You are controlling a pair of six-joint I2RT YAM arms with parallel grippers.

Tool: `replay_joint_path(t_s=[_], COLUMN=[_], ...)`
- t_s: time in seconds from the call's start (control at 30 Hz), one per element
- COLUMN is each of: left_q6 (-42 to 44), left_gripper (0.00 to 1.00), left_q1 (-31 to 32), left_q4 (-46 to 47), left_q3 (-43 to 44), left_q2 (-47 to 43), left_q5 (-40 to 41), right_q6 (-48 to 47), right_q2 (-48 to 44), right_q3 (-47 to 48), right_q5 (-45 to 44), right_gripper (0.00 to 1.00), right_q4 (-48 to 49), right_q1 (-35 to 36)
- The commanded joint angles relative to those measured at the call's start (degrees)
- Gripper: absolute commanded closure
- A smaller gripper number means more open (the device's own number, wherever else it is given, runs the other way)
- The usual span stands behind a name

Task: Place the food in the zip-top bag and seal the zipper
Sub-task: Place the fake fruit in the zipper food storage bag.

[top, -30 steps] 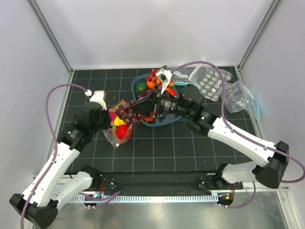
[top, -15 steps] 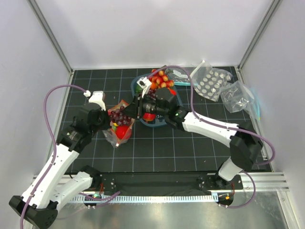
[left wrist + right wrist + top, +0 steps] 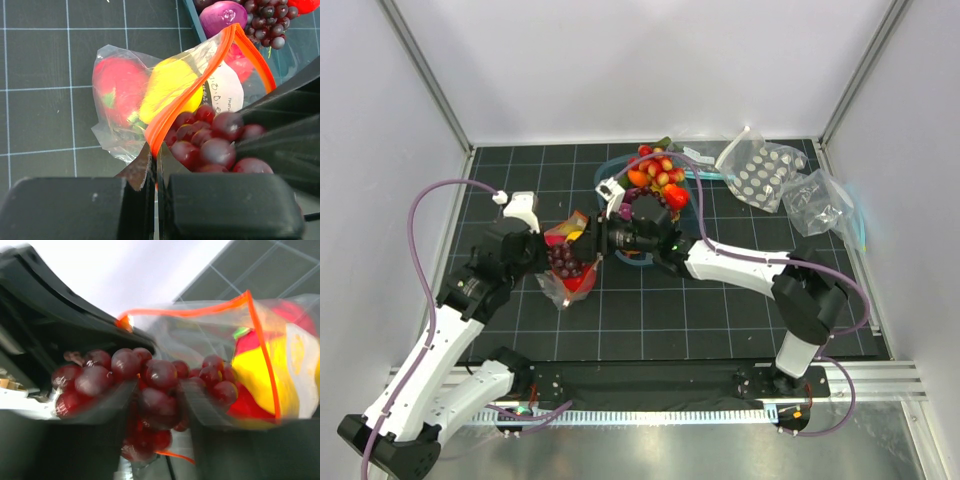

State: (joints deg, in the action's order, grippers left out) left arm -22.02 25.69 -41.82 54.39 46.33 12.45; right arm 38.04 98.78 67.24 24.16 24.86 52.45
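The zip-top bag point(image 3: 567, 270) lies left of centre with its mouth held open; it holds a red fruit point(image 3: 117, 87) and a yellow fruit point(image 3: 170, 87). Its orange-red zipper point(image 3: 192, 82) rims the mouth. My left gripper point(image 3: 156, 167) is shut on the bag's zipper edge. My right gripper point(image 3: 157, 395) is letting go of a bunch of dark purple grapes point(image 3: 155, 385) in the bag's mouth point(image 3: 568, 256). More toy food point(image 3: 655, 175) sits in a blue tray point(image 3: 697, 205) behind.
A clear pouch with white round discs point(image 3: 757, 175) lies at the back right. Another clear pouch with a teal strip point(image 3: 823, 205) lies at the far right. Grey walls stand on the left, back and right of the black gridded mat.
My right gripper has carried the grapes leftward from the tray side into the open mouth of the bag. My left gripper has kept its hold on the bag edge.
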Motion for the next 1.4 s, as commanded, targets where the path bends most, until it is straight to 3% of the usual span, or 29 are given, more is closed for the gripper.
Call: replay_joint_path(t_s=[0.0,0.1,0.2,0.53,0.67,0.77,1.07,1.37], left_q6=[0.31,0.31,0.31,0.31,0.31,0.31,0.31,0.31], left_gripper=[1.0,1.0,1.0,1.0,1.0,1.0,1.0,1.0], left_q1=[-0.21,-0.29,-0.29,-0.29,-0.29,-0.29,-0.29,-0.2], left_q4=[2.27,2.27,2.27,2.27,2.27,2.27,2.27,2.27], left_q3=[-0.07,0.01,-0.07,-0.07,-0.07,-0.07,-0.07,0.01], left_q2=[-0.89,-0.89,-0.8,-0.71,-0.62,-0.62,-0.62,-0.62], left_q5=[0.82,0.74,0.65,0.65,0.82,0.74,0.74,0.74], right_q6=[-2.79,-4.9,-6.92,-12.02,-13.78,-16.93,-25.47,-29.52], right_q2=[0.45,-0.95,-4.2,-16.34,-18.62,-19.07,-16.96,-13.98], right_q3=[3.32,3.25,3.07,0.08,-1.32,-0.28,7.11,8.69], right_q5=[-3.14,-7.54,-11.13,-23.89,-23.9,-19.8,-18.8,-16.52], right_gripper=[0.39,0.15,0.12,0.16,0.3,0.33,0.29,0.21], right_q4=[-3.4,-6.66,-9.55,-19.85,-21.87,-24.49,-46.64,-52.99], right_q1=[1.87,2.22,2.4,3.72,3.8,4.24,7.14,8.99])
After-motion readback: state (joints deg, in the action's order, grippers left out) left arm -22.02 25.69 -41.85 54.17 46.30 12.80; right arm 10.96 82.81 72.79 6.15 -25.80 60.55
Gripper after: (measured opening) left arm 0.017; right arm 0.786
